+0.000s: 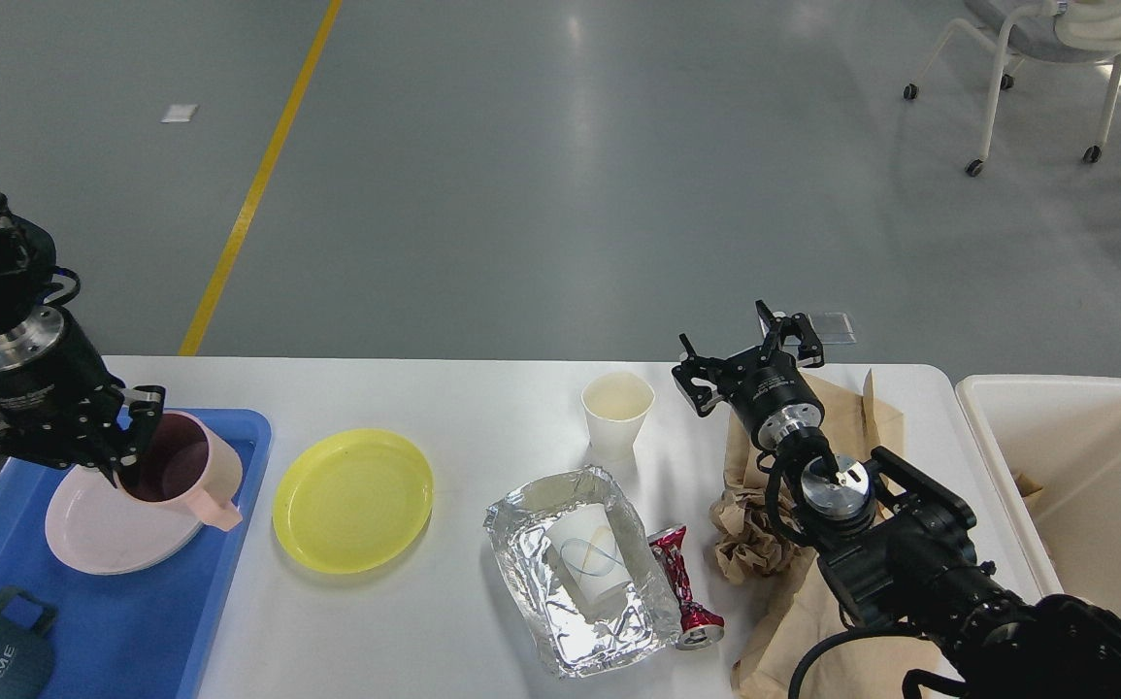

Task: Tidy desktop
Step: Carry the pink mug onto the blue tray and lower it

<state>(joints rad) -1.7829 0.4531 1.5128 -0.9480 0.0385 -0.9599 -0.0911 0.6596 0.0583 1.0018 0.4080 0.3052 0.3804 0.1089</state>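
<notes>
Left gripper point(123, 442) clamped on pink mug point(181, 468) rim over blue tray point(133, 621) — rigid, light. Right gripper point(749, 361) spread wide, empty, above counter point(482, 408).

Lab hall: grey painted floor point(560, 175) with yellow line point(254, 184).

Bright, even light filled the room, and pale streaks of overhead lamps shone off the grey floor point(570, 146). Sunlight burned white beneath the chair point(1055, 58) at top right. The foil tray point(579, 573) glinted hard, its creases blown out. Shadows on the tabletop point(482, 408) stayed soft and short. Focus was crisp across the frame, with no motion blur.
</notes>
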